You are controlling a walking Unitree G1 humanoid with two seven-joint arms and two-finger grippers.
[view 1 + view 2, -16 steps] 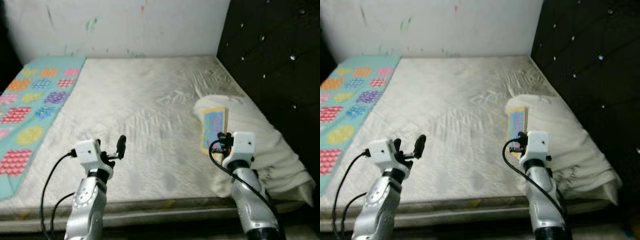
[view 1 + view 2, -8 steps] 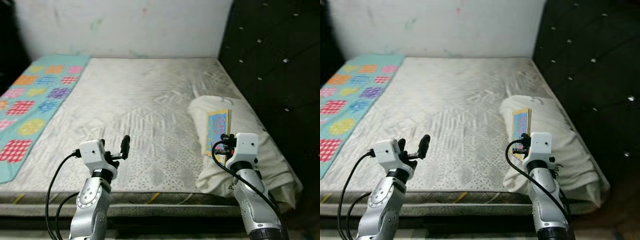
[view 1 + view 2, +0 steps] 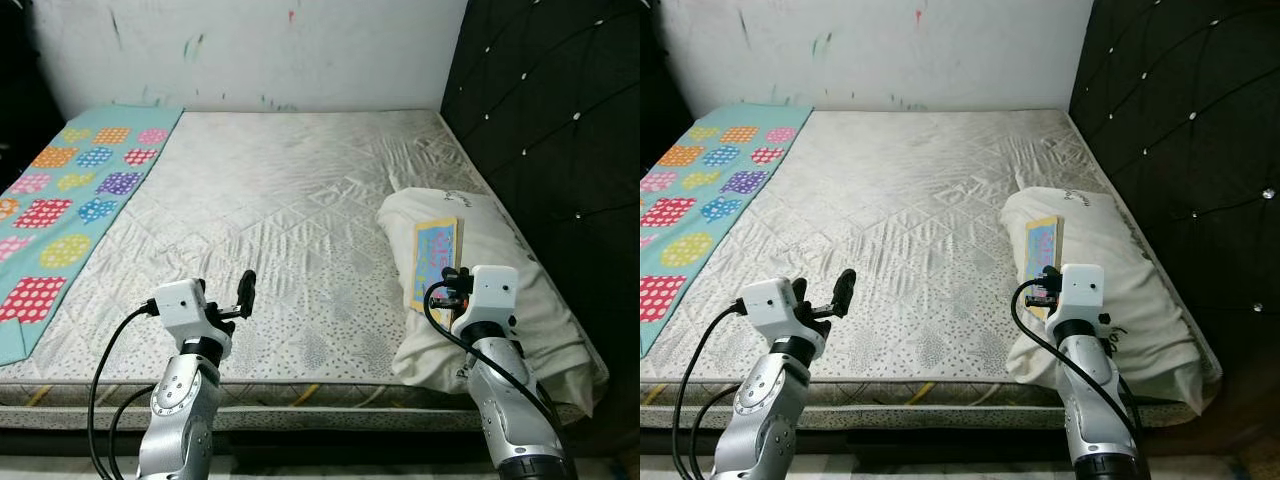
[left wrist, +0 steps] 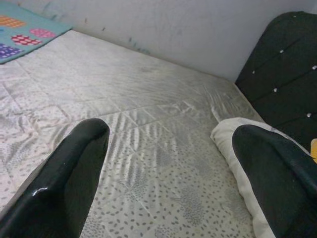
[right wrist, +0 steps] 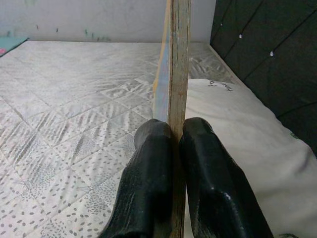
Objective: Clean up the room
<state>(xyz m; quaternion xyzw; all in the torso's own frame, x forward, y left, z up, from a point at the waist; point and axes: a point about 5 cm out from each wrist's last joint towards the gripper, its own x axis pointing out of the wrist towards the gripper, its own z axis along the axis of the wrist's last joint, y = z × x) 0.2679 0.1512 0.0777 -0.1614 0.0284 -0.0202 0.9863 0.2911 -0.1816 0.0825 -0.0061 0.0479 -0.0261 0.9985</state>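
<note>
Right gripper (image 5: 171, 144) clamped tight on thin book (image 5: 174, 59), fingers pinching its lower edge, book standing on edge, long axis running away from wrist.

Head views: book (image 3: 437, 258) held upright above white pillow (image 3: 520, 290) at bed's right side, by dark headboard (image 3: 560, 110). Right arm alone has it.

Left wrist view: left gripper (image 4: 173, 168) spread wide, empty, over mattress (image 4: 148, 114).

Patterned blanket (image 3: 70, 200) far left. Drop-off spot not visible; cover detail too small to read.

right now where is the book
The book is clamped upright in the right tool, over the white pillow on the mattress's right side.
</note>
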